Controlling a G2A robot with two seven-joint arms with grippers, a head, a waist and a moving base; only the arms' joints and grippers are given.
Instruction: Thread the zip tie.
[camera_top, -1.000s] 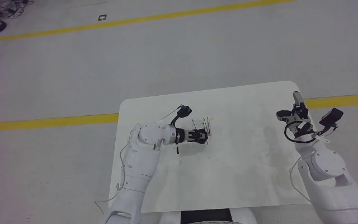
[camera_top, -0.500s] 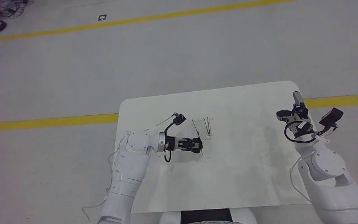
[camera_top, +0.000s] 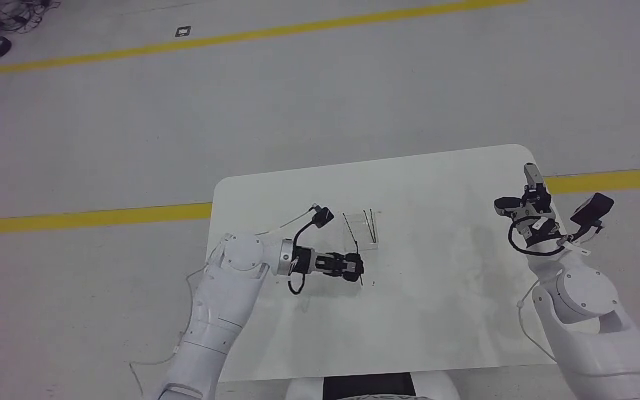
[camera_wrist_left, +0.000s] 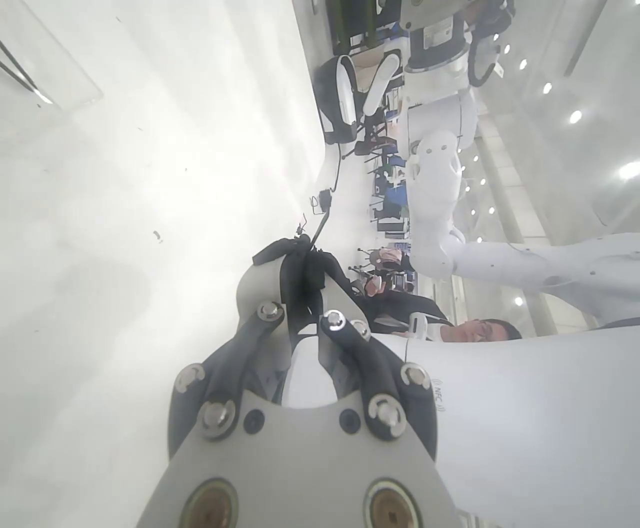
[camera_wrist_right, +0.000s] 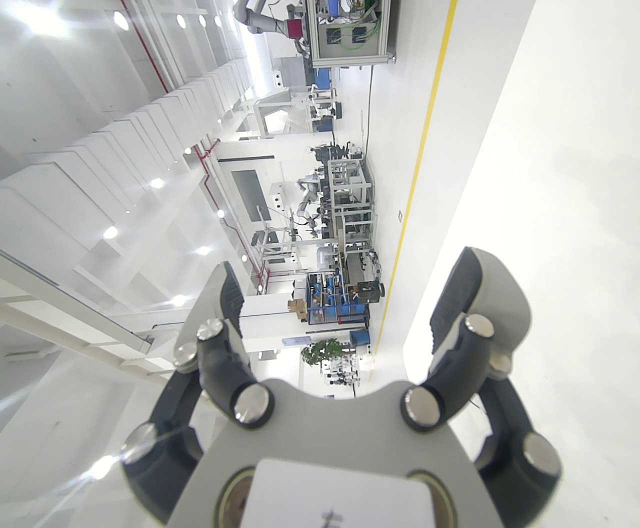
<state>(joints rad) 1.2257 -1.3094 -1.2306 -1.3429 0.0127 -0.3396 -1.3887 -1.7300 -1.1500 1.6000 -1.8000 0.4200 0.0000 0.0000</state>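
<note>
Zip tie (camera_wrist_left: 320, 227) pinched in the left gripper (camera_wrist_left: 300, 260), jaws clenched on it, thin end poking past the tips. Spare ties (camera_top: 362, 225) lie near, off to one side. Right gripper (camera_wrist_right: 347, 272), spread wide, sits well apart. Best bring it in close, then feed straight.

I log left tool (camera_top: 356, 267) over the worktop (camera_top: 450, 300), thin dark zip tie (camera_top: 358, 279) at its tip; loose ties (camera_top: 362, 225) lie just beyond it. Right tool (camera_top: 533, 178) sits at the worktop's right edge.
</note>
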